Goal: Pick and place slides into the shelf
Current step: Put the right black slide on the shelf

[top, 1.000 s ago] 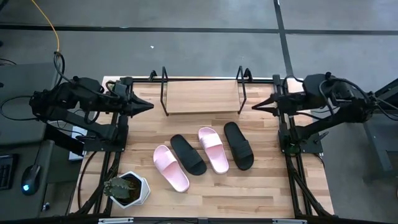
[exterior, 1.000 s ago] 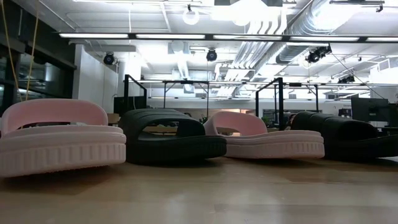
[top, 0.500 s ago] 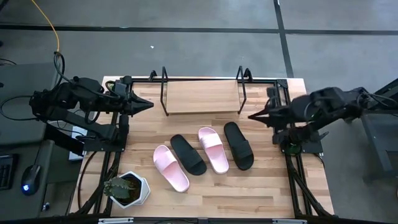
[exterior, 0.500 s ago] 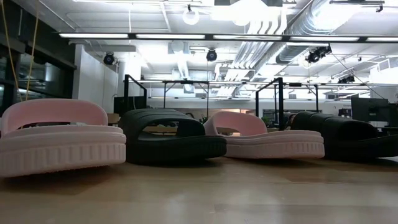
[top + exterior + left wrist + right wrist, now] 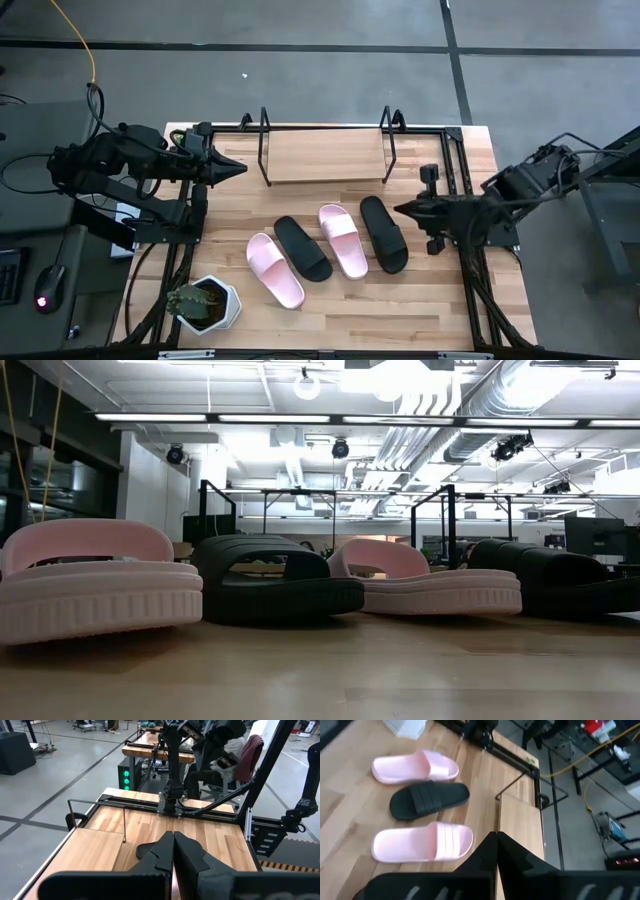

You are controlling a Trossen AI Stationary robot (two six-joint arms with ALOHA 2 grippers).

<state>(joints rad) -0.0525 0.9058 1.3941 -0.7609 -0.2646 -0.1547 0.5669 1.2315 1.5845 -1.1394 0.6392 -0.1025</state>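
Four slides lie side by side on their soles in the middle of the table: a pink slide [image 5: 275, 270], a black slide [image 5: 303, 248], a second pink slide [image 5: 343, 240] and a second black slide [image 5: 384, 233]. The shelf [image 5: 325, 155] stands at the far edge, and its wooden board is bare. My left gripper [image 5: 240, 168] hovers shut beside the shelf's left end. My right gripper [image 5: 397, 209] is shut in the air, just right of the rightmost black slide. The right wrist view shows a black slide [image 5: 429, 800] between the two pink ones.
A potted plant in a white hexagonal pot [image 5: 205, 305] stands at the near left corner. A black metal frame [image 5: 455, 150] runs along the table's far edge and sides. Bare wood [image 5: 400, 310] lies in front of the slides.
My right gripper has swung from beside the shelf's right end toward the table's near edge and down. It has tipped downward and turned toward the rightmost black slide, staying shut. The slides have not moved.
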